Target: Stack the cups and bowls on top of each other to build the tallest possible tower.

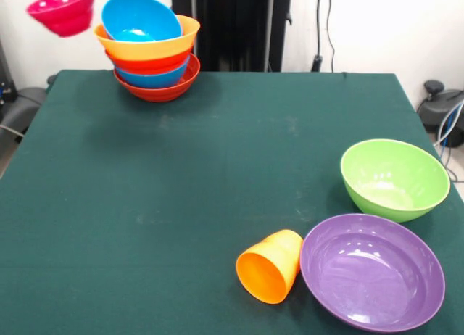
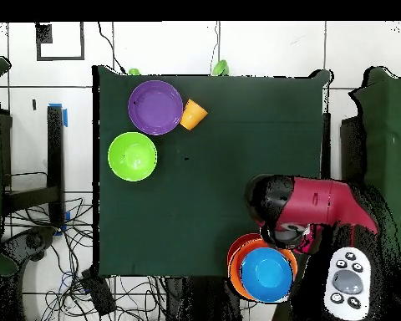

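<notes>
Magenta bowl (image 1: pixel 63 10) airborne beside tower (image 1: pixel 152 52)

1. The table (image 1: pixel 181 190) was covered with dark green cloth that looked soft and matt, not shiny.
2. The purple bowl (image 1: pixel 372 271) and the green bowl (image 1: pixel 395 179) were smooth, shiny plastic with bright spots of light inside.
3. The orange cup (image 1: pixel 270 266) was smooth plastic, a bit less shiny.
4. The tower (image 1: pixel 151 52) was made of glossy plastic bowls.
5. The magenta bowl (image 1: pixel 63 11) looked like shiny plastic with ridges around its side.
6. The arm (image 2: pixel 321 201) had a smooth red shell.
</notes>
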